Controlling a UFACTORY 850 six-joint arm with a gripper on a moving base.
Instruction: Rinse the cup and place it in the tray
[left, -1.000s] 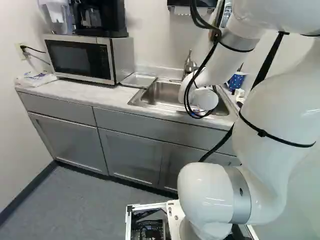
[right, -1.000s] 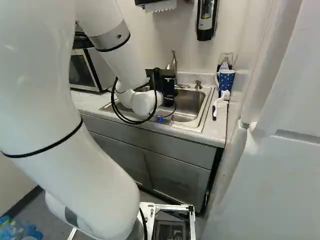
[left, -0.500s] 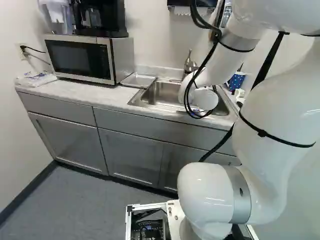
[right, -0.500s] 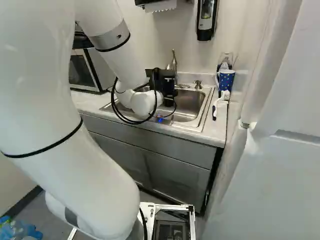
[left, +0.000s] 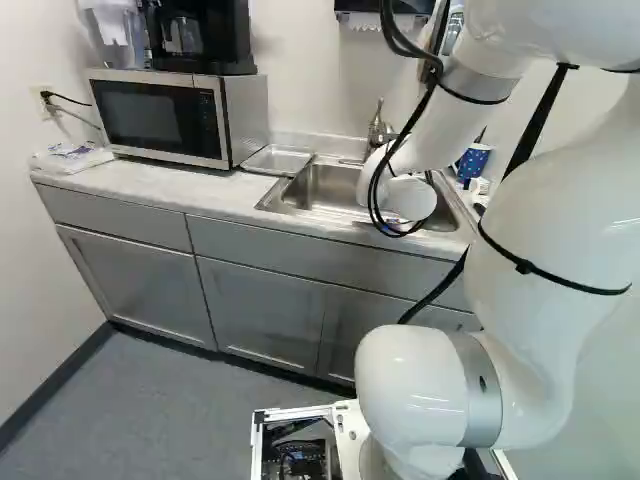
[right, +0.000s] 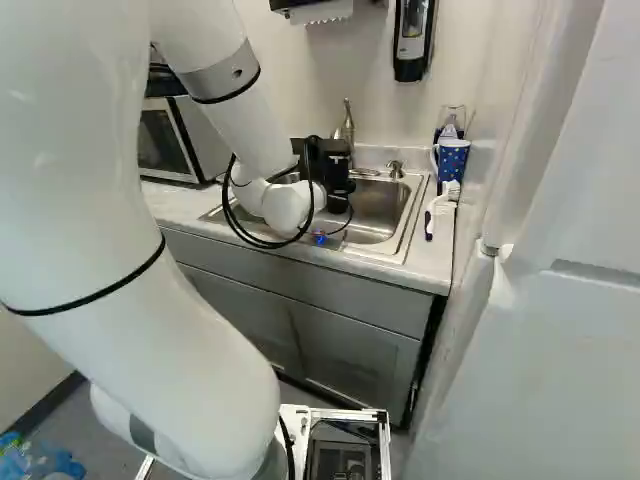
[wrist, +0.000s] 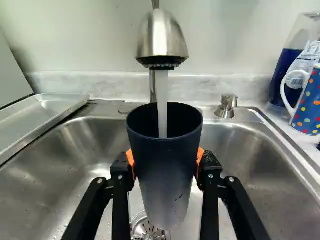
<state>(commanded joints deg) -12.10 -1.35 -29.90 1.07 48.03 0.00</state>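
Observation:
At the sink in the right base view is my gripper (right: 336, 186), its fingertips hidden there. The wrist view shows the gripper (wrist: 165, 162) shut on a dark cup (wrist: 167, 170), an orange pad against either side. The cup is held mouth up over the sink (wrist: 240, 165), above the drain. Water runs from the faucet (wrist: 162, 37) into its mouth. The metal tray (left: 277, 160) lies on the counter between microwave and sink; its near part shows in the wrist view beside the basin. The cup is hidden in both base views.
A dotted blue mug (right: 452, 160) and a white-handled brush (right: 440, 208) are on the counter right of the sink. A soap pump (wrist: 227, 106) stands behind the basin. The microwave (left: 165, 115) carries a coffee maker. A wall dispenser (right: 412, 40) hangs above the counter.

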